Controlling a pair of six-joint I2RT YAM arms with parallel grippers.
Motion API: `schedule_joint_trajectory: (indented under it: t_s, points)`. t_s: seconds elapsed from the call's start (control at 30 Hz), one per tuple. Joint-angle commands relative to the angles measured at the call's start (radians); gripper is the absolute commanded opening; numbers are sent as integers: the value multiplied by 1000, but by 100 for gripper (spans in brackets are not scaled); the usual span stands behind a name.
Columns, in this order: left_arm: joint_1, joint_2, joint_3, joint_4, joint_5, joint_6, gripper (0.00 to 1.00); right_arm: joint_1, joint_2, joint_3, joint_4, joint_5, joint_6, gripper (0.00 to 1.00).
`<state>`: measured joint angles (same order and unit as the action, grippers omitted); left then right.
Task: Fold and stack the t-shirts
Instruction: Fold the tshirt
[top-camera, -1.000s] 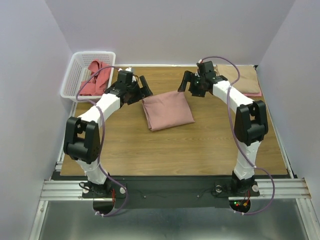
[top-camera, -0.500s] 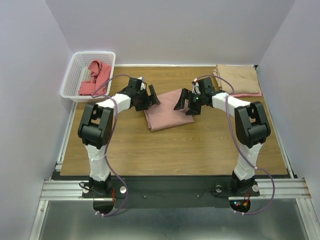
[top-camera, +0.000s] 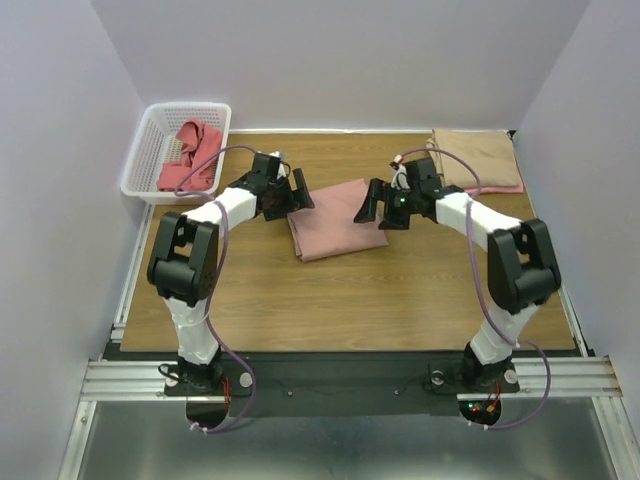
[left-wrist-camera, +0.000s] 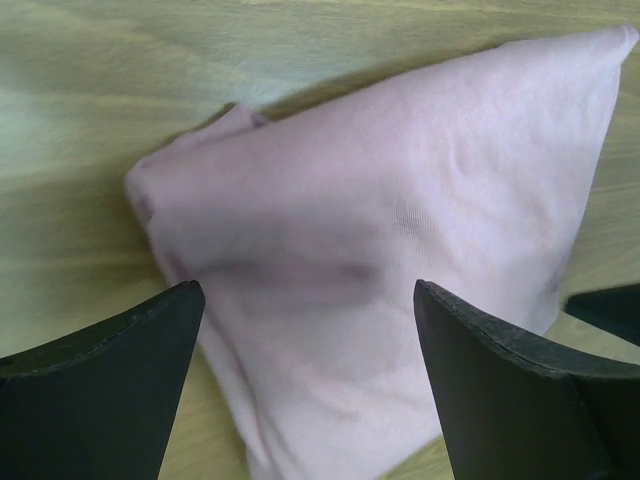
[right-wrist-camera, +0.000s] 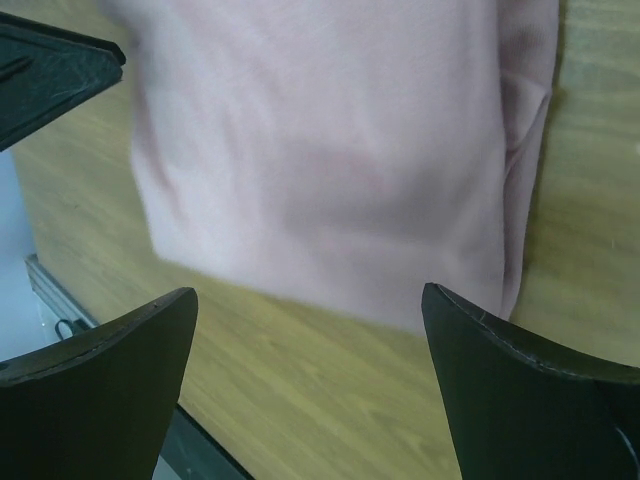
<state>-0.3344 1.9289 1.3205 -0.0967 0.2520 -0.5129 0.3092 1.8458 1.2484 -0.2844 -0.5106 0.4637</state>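
Observation:
A folded dusty pink t-shirt (top-camera: 335, 222) lies flat mid-table. My left gripper (top-camera: 297, 190) hovers open at its back left corner; in the left wrist view the shirt (left-wrist-camera: 380, 230) spreads between and beyond that gripper (left-wrist-camera: 305, 290). My right gripper (top-camera: 375, 205) stands open at the shirt's right edge, and in the right wrist view the shirt (right-wrist-camera: 320, 130) lies just ahead of that gripper (right-wrist-camera: 309, 292), with bare wood between the jaws. A folded tan t-shirt (top-camera: 480, 158) rests at the back right corner. A crumpled coral-red t-shirt (top-camera: 190, 155) sits in the basket.
The white lattice basket (top-camera: 190, 105) stands off the table's back left corner. A strip of pink cloth shows under the tan shirt. Grey walls close in on the left, back and right. The left gripper's finger (right-wrist-camera: 50, 75) shows at the top left of the right wrist view.
Both grippers have come from the back of the table toward the pink shirt and now flank it, still open. The shirts have not moved.

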Motion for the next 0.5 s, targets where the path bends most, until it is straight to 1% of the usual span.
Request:
schedule_joint_trajectory:
  t_s: [0.0, 0.03, 0.07, 0.1, 0.13, 0.17, 0.23, 0.37, 0.47]
  points:
    - [-9, -255, -91, -35, -146, -16, 99, 7, -222, -85, -2, 64, -45, 100]
    - [-11, -313, -153, -29, -160, -39, 99, 7, -302, -113, -15, 75, -65, 100]
    - [-11, -333, -180, -23, -166, -47, 99, 7, -342, -139, -21, 89, -68, 100]
    - [-11, -349, -207, -17, -160, -52, 99, 7, -380, -203, -25, 136, -65, 100]
    - [-12, -366, -251, -9, -155, -68, 99, 7, -466, -231, -33, 159, -53, 100]
    - [-12, -370, -271, 0, -146, -79, 98, 7, -505, -260, -39, 181, -51, 100]
    - [-18, -370, -317, 41, -134, -98, 99, 7, -615, -329, -53, 224, -36, 100]
    - [-47, -325, -349, 113, -97, -140, 98, 7, -755, -406, -73, 235, -22, 100]
    - [-66, -257, -328, 126, -99, -150, 98, 7, -803, -440, -90, 239, -17, 100]
